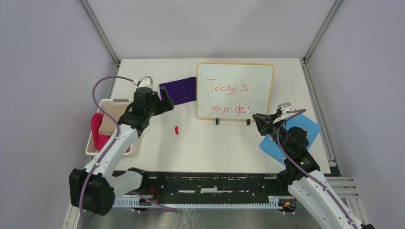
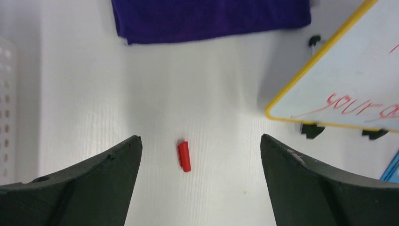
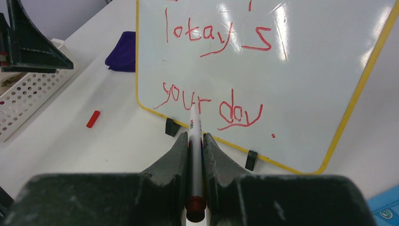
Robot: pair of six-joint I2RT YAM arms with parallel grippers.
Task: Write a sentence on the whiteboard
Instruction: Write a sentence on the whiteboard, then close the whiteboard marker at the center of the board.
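The right gripper (image 3: 195, 137) is clamped on a marker (image 3: 195, 162) at the lower edge of the whiteboard (image 1: 235, 90); the left gripper (image 2: 200, 139) is spread wide.
The whiteboard stands on 2 black feet at the far middle of the table (image 1: 215, 148), with the sentence (image 1: 230, 98) in 2 red lines. A red cap (image 2: 184, 156) lies on bare tabletop under the left gripper, near the edge of a purple cloth (image 2: 211, 19).

The whiteboard (image 1: 235, 90) stands far on the bench (image 1: 215, 148), the sentence (image 1: 229, 88) on it in two lines. A folded cloth (image 1: 179, 90) lies just left of it, and a basket (image 1: 109, 101) sits at the left edge. A small cap (image 1: 176, 130) lies nearer, between them. A flat sheet (image 1: 305, 125) lies near right. A marker (image 3: 195, 155) sits in the right gripper (image 1: 254, 116), at the board's near edge.
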